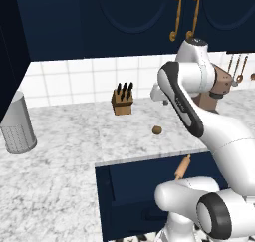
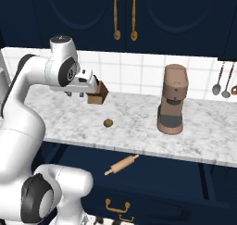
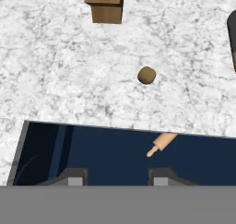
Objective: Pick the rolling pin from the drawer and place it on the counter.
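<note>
Rolling pin lying slantwise in the open drawer.
Gripper hangs above the drawer, its 2 fingers apart and empty; past them lie the counter, a small brown ball and a knife block. No readable writing.

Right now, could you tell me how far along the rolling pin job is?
Done: the drawer stands pulled open, with the rolling pin lying inside, partly tucked under the counter edge. In hand: nothing yet; the gripper hangs above the open drawer, its fingers spread apart and empty. Left: reach down, grasp the pin, lift it and set it on the marble.
</note>
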You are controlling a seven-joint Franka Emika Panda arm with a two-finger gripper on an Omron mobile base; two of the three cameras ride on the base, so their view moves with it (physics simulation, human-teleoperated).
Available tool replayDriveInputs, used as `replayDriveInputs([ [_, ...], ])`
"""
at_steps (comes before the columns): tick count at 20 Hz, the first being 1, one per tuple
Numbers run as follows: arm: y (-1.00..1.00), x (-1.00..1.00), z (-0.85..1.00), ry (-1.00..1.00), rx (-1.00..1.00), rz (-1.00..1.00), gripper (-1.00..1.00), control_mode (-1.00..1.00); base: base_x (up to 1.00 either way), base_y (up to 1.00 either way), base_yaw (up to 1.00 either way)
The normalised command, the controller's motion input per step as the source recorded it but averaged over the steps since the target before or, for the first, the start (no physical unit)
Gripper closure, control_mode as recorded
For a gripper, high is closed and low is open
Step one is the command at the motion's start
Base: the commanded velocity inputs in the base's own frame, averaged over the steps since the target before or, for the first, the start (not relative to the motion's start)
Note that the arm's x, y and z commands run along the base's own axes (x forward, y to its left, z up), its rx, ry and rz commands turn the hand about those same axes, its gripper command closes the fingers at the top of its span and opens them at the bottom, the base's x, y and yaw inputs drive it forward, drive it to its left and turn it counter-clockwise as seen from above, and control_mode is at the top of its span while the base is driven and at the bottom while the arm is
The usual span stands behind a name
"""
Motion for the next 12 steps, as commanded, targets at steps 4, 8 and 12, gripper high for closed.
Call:
replayDriveInputs([
  [4,-0.11,-0.01,0.00,0.00,0.01,0.00,-1.00,-1.00,0.00,0.00,0.00],
  [8,-0.47,-0.29,-0.19,0.00,0.01,0.00,-1.00,-1.00,0.00,0.00,0.00],
  [12,-0.42,-0.31,-0.52,0.00,0.00,0.00,-1.00,-1.00,0.00,0.00,0.00],
])
